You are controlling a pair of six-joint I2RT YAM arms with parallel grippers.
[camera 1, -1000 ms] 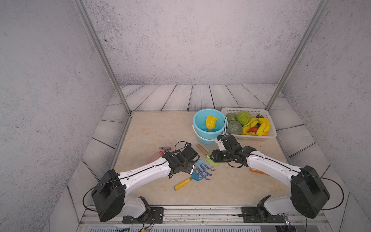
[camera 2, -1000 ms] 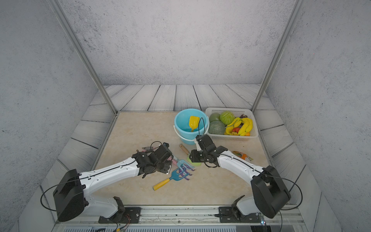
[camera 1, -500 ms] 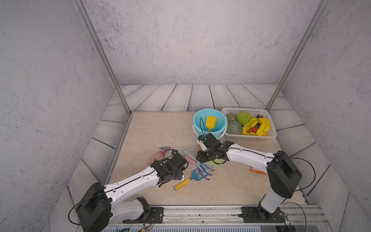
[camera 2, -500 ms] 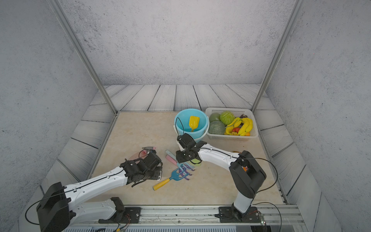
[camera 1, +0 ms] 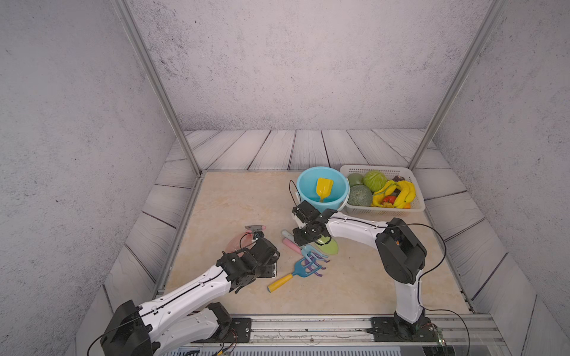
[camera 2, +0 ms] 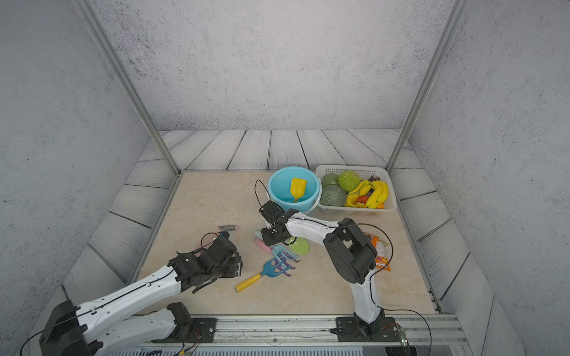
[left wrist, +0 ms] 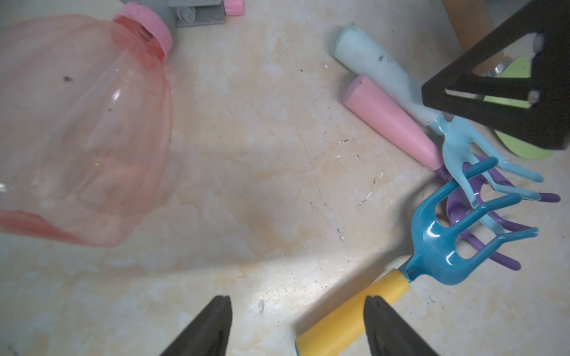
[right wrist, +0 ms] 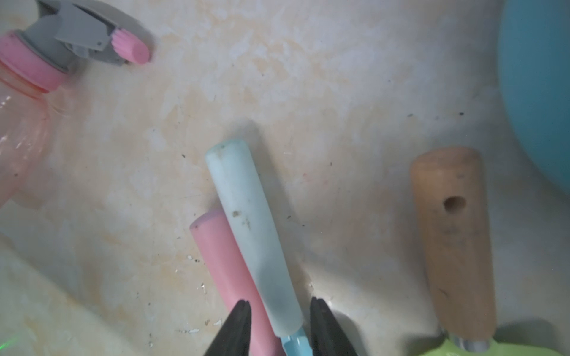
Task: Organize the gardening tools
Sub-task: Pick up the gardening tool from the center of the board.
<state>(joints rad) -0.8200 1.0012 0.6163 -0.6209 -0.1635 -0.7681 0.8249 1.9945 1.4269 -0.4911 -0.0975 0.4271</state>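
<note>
The pale-blue rake (right wrist: 256, 234) has a scuffed, tapered handle and glossy curved prongs. In both top views it lies flat at about 7 o'clock from the bucket (camera 1: 303, 185). Its handle end points to 10 o'clock and its prongs to 4 o'clock, crossing a pink-handled purple rake (left wrist: 391, 120). The right gripper (right wrist: 279, 299) straddles its handle, fingers narrow, not yet pinching. The left gripper (left wrist: 297, 297) hangs wide, empty.

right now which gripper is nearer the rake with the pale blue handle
Right. The right gripper straddles the pale blue handle, a jaw on each side; the left gripper hovers apart, by the yellow-handled teal rake.
</note>
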